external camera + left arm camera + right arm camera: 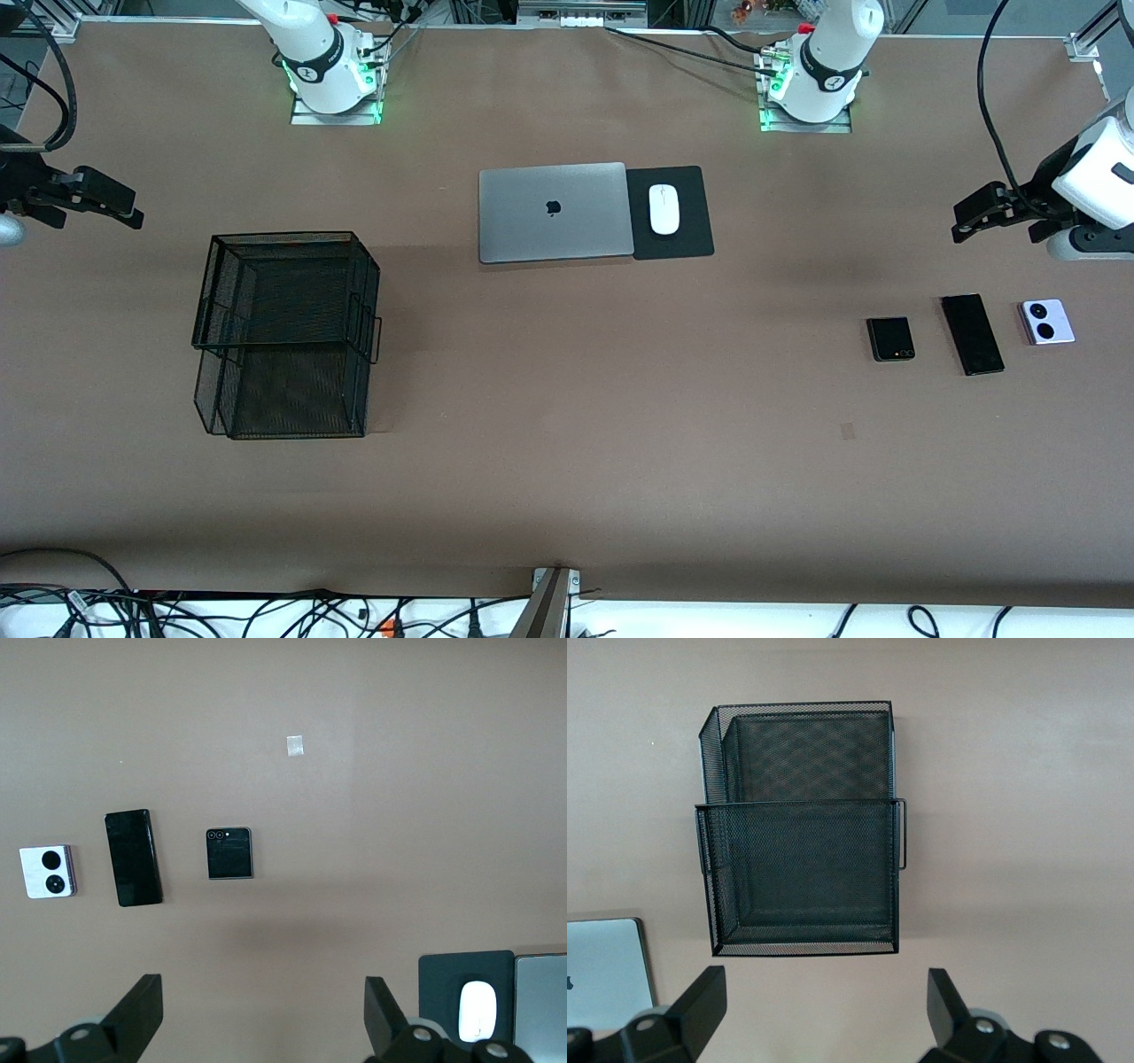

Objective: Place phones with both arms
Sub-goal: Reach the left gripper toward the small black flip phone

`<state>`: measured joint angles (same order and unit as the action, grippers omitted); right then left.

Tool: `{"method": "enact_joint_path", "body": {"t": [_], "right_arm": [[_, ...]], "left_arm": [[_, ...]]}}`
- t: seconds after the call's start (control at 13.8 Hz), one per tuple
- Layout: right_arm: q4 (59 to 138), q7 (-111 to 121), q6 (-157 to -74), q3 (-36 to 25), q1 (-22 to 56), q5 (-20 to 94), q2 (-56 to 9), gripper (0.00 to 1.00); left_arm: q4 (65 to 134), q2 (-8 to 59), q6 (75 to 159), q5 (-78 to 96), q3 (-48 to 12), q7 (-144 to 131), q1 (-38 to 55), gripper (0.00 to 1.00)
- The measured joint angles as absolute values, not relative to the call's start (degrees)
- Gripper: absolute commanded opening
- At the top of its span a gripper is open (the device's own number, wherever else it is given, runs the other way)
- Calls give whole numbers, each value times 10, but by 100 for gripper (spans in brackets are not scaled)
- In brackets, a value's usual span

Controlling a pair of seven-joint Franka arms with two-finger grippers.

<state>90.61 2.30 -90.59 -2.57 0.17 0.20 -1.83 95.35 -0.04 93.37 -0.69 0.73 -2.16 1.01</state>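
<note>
The brown bench [567,461] carries a black mesh basket [285,335], a grey laptop [555,213] beside a mouse pad [687,244], and three phones in a row: flip phone [889,338], slim slab [972,334], white-lilac square [1047,321].

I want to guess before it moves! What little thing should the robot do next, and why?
Probably the left pincer should come down toward the white-lilac phone. All three phones, with the slim black phone and flip phone, lie untouched at its end of the table, and both pincers are open and empty; the right pincer waits over the mesh basket.
</note>
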Motion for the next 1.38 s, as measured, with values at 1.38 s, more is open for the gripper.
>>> {"method": "enact_joint_path", "body": {"t": [1.38], "right_arm": [[906, 23, -907, -26, 2, 2, -18, 100]], "left_arm": [[953, 51, 919, -7, 15, -18, 6, 100]]}}
